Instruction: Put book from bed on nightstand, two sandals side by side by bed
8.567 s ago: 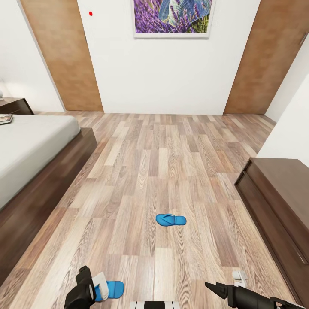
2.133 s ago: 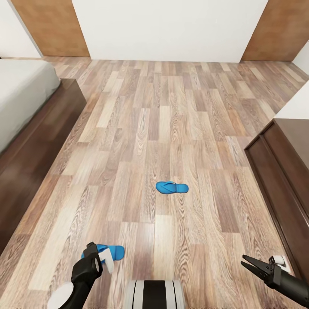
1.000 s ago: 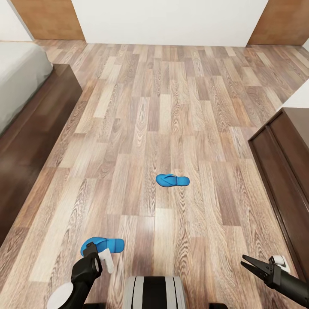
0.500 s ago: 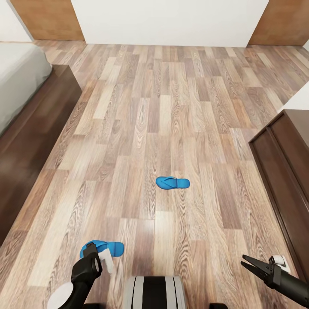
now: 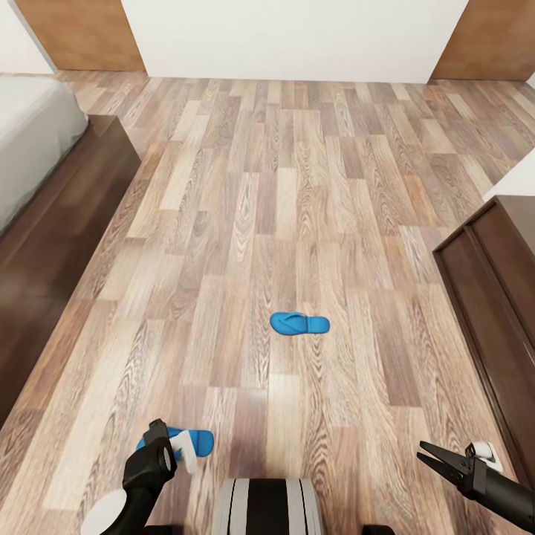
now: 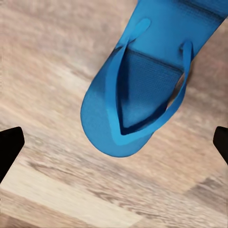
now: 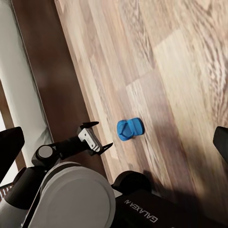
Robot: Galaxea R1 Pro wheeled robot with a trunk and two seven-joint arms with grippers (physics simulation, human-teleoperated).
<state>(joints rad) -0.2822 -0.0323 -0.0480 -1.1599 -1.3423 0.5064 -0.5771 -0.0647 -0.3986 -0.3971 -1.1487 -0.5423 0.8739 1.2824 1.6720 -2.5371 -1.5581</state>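
Two bright blue flip-flops lie on the wood plank floor [image 5: 297, 186]. One flip-flop [image 5: 299, 323] rests flat in the middle of the room, lying sideways, well apart from the bed [image 5: 44, 193] and from the long dark cabinet [image 5: 494, 297]. The other flip-flop [image 5: 195, 441] lies close to the robot, partly hidden behind the left claw [image 5: 165, 438].

In the left wrist view this near flip-flop [image 6: 142, 80] is big and clear. It has a rounded toe end, a flat blue sole with a darker patch under the straps, and two thin blue straps that meet in a point near the toe. It lies flat on the floor between the two black fingertips [image 6: 9, 145], which are spread wide and not touching it.

The right claw [image 5: 438, 462] hangs over bare floor near the cabinet, its two pointed fingers spread apart and holding nothing.

The bed has a pale grey mattress and a dark brown wooden frame.
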